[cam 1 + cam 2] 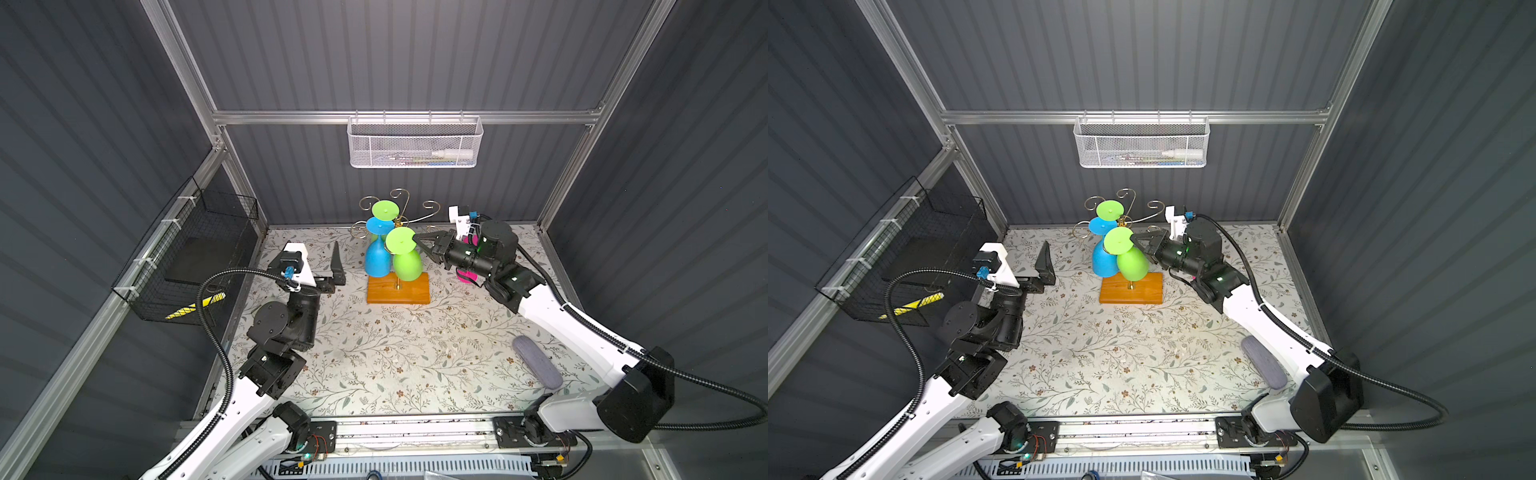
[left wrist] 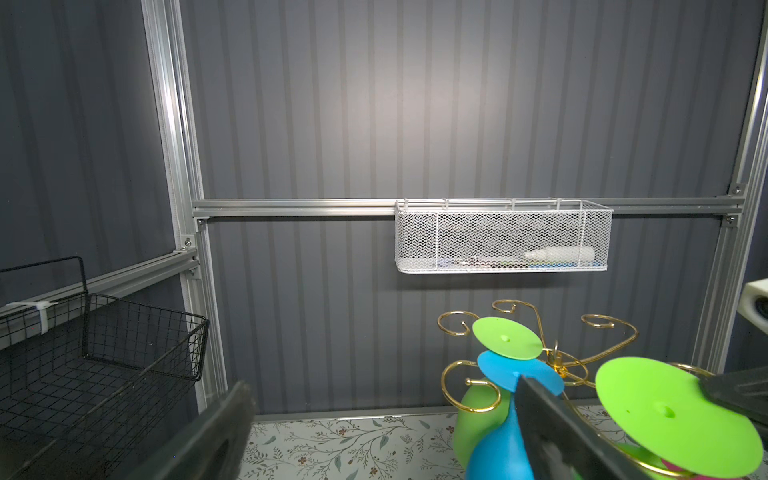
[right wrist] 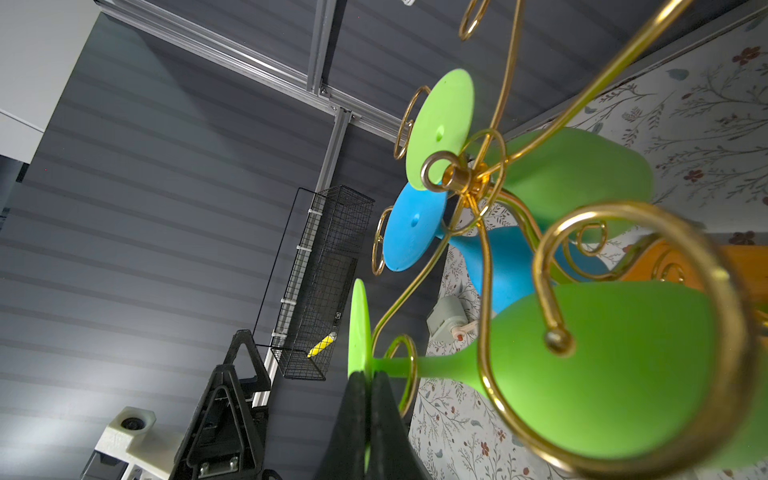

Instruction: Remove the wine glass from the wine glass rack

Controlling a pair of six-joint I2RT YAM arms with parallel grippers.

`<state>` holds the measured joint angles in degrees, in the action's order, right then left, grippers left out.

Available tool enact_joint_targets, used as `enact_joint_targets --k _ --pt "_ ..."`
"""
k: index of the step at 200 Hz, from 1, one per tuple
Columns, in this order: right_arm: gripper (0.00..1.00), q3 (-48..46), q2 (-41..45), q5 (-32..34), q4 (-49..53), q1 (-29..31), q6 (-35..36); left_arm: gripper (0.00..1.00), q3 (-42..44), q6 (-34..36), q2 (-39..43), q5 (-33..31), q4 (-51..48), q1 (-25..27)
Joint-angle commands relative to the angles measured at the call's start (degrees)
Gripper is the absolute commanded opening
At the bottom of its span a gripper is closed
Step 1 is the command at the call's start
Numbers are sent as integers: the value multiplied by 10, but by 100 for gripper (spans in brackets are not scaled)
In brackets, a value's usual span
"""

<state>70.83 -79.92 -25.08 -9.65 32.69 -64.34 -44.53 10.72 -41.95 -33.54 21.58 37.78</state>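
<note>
The wine glass rack (image 1: 398, 289) (image 1: 1130, 289) stands at the back middle of the table, gold scroll arms over a wooden base. Three glasses hang upside down on it: a green one (image 1: 384, 210) at the back, a blue one (image 1: 377, 257) and a front green wine glass (image 1: 407, 266) (image 1: 1132, 262) (image 3: 602, 365). My right gripper (image 1: 415, 237) (image 1: 1134, 240) (image 3: 368, 380) is shut on the rim of the front green glass's foot (image 3: 359, 324). Its stem sits in a gold loop (image 3: 409, 353). My left gripper (image 1: 319, 266) (image 2: 384, 432) is open and empty, left of the rack beside the blue glass (image 2: 498, 449).
A pink object (image 1: 467, 276) lies under my right wrist. A grey oblong pad (image 1: 536, 368) lies at the right front. A black wire basket (image 1: 187, 249) hangs on the left wall. A white mesh basket (image 1: 415, 143) hangs on the back wall above the rack.
</note>
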Motion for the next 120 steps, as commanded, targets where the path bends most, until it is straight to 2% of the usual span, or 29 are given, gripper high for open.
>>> enact_joint_targets --k 1,55,120 --pt "0 25 -1 -1 -36 7 -1 100 3 -9 7 -11 1 -1" --pt "0 12 32 33 -7 20 30 100 2 -6 0 -12 8 -2" --pt "0 10 31 30 -2 32 31 99 -2 -6 -7 -10 12 -2"
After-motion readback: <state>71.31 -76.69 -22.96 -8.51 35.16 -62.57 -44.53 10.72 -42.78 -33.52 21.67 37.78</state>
